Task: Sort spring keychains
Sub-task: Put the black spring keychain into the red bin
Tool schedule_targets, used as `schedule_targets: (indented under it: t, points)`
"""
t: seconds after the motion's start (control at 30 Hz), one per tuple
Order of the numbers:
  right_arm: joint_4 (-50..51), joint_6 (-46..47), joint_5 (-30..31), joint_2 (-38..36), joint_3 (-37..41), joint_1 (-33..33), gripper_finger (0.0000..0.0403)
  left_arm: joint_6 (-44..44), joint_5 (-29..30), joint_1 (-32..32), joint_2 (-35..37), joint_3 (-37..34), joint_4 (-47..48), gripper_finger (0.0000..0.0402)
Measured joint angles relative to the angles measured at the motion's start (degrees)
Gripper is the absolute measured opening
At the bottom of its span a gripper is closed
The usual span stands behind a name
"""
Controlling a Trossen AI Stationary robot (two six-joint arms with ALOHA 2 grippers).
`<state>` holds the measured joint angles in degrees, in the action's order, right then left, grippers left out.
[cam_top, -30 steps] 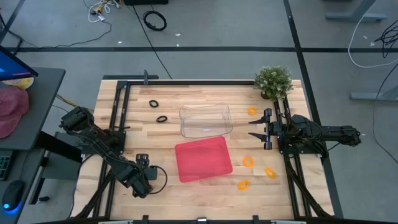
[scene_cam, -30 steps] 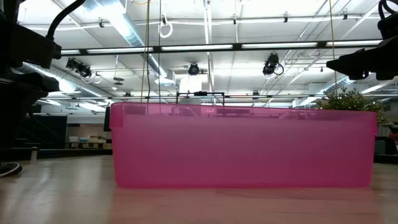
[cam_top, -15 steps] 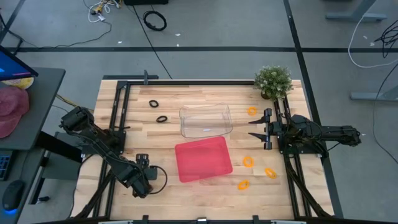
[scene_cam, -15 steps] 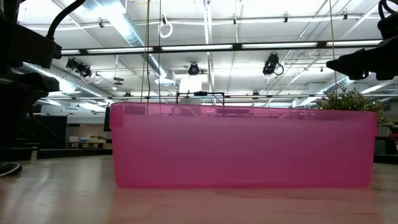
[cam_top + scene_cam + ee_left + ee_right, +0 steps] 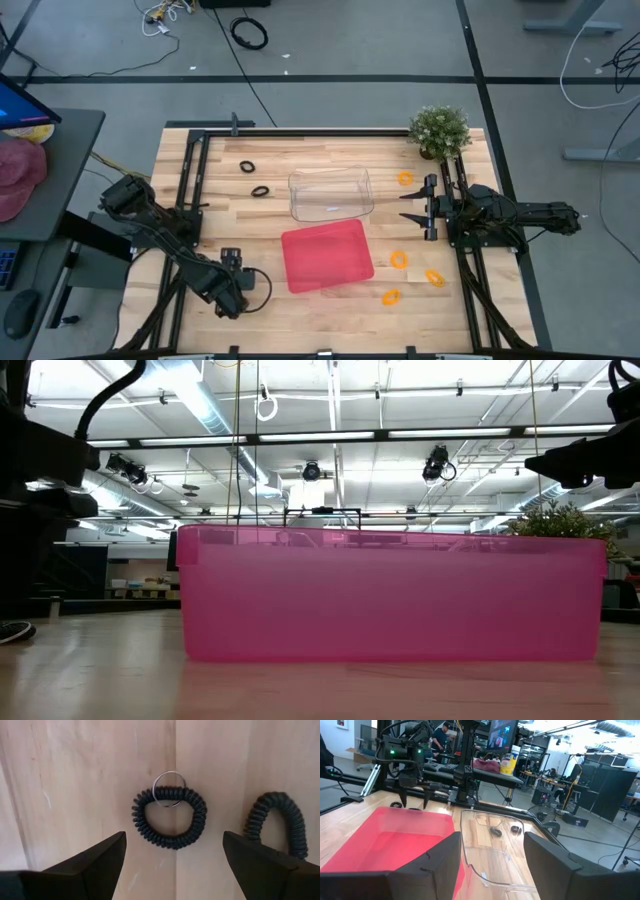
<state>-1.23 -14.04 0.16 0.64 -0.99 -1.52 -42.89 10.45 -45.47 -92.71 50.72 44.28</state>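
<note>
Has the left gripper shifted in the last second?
Yes, slightly. In the high view the left gripper has edged down toward the table, jaws open above a black spring keychain.

A: What's the wrist cam got? One black spring keychain (image 5: 169, 818) flat on the wooden desk (image 5: 75, 780), silver split ring (image 5: 169, 789) on its far edge.

B: Yep, sits between the two dark fingers (image 5: 95, 862), spread wide, not touching. Second black coil (image 5: 280, 822) just beside it, partly hidden.
</note>
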Motion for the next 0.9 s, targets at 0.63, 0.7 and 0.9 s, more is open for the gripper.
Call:
schedule_targets:
  t: [0.63,0.7,0.9]
  points:
    - [0.0,0.0,0.0,0.0,0.0,0.0,0.0222,0.1,-0.5,0.4,0.0,-1.8,-2.7,0.0337]
    - [0.0,0.0,0.0,0.0,0.0,0.0,0.0222,-0.3,-0.7,0.4,0.0,-2.5,-3.3,0.0337]
    - [0.0,0.0,0.0,0.0,0.0,0.0,0.0222,-0.2,-0.8,0.6,0.2,-3.3,-4.7,0.0337]
